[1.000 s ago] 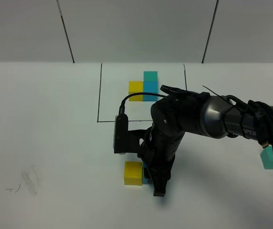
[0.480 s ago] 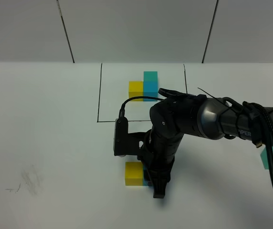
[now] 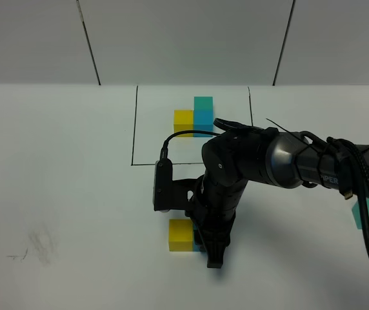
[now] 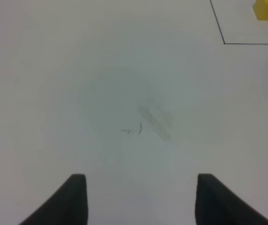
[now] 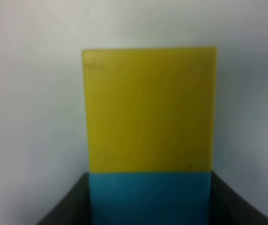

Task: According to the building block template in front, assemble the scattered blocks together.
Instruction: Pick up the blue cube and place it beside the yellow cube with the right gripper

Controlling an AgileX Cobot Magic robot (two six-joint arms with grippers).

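Right arm point(image 3: 262, 161) has sunk a touch over the last second. Its cables now cross more of the loose teal-green block point(image 3: 360, 218). Loose yellow block point(image 3: 180, 234) has crept slightly to the right. Nothing else on the worktop point(image 3: 62, 194) has changed.

Right hand point(image 3: 213, 255) points down at the near middle of the worktop. In the right wrist view, the right hand point(image 5: 150, 201) has a dark finger point(image 5: 73, 201) against each side of the blue block point(image 5: 150, 197): clamped on it. From the high camera only a sliver of the blue block point(image 3: 197, 244) shows beside the arm. The yellow block point(image 5: 150, 110) sits flush against the blue block's left face, edges lined up, both on the worktop.

The teal-green block lies well apart from that pair, at the right edge of the high view, partly hidden by cables.

Template point(image 3: 194, 116) sits at the back inside a thin black rectangle point(image 3: 135, 123). Its yellow cube point(image 3: 184, 119) joins its blue cube point(image 3: 203, 119), with the teal-green cube point(image 3: 203, 103) on the blue one's far side. It is well behind the pair, not touching it.

Left hand point(image 4: 141, 201): out of the high view. Its own camera shows its fingers point(image 4: 78, 197) apart, with nothing between them, above bare worktop. A faint grey smudge point(image 4: 155, 123) lies ahead. A corner of the black rectangle point(image 4: 224, 43) and the template's yellow cube point(image 4: 267, 9) show at the edge of that view.
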